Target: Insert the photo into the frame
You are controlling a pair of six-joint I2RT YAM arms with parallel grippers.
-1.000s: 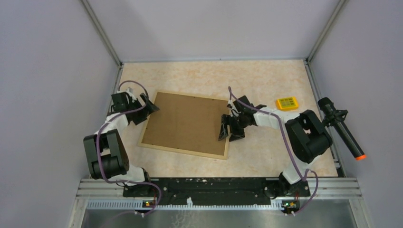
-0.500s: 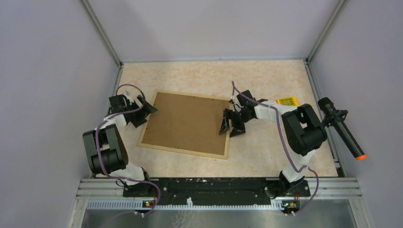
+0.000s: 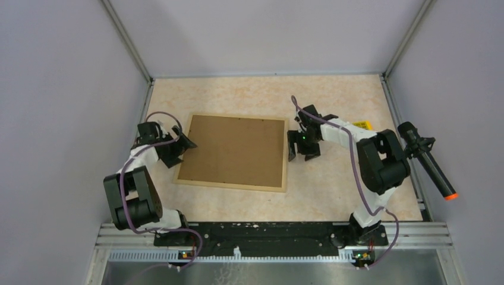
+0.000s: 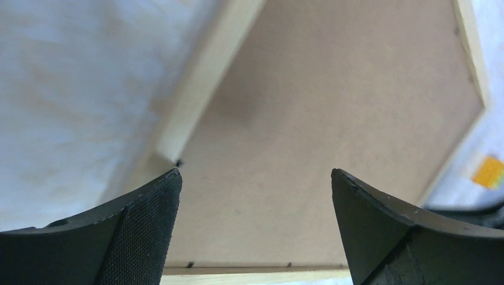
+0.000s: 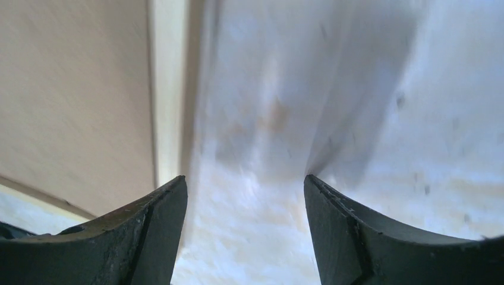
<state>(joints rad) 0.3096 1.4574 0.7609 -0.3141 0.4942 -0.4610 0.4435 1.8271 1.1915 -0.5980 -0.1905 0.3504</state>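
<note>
The frame lies flat on the table, brown board back up, light wood rim around it. The sunflower photo is hidden. My left gripper is open at the frame's left edge; in the left wrist view its fingers straddle the frame's near left corner over the brown board. My right gripper is open and empty just right of the frame's right edge; the right wrist view shows the wood rim to the left of the fingers and bare table between them.
A small yellow box lies on the table behind the right arm. A black cylinder with an orange tip is mounted at the right wall. Grey walls enclose the beige table on three sides.
The frame has turned from tilted to nearly square with the table. My right gripper has moved from over the frame's right edge to the table beside it. My left gripper shifted slightly down.
</note>
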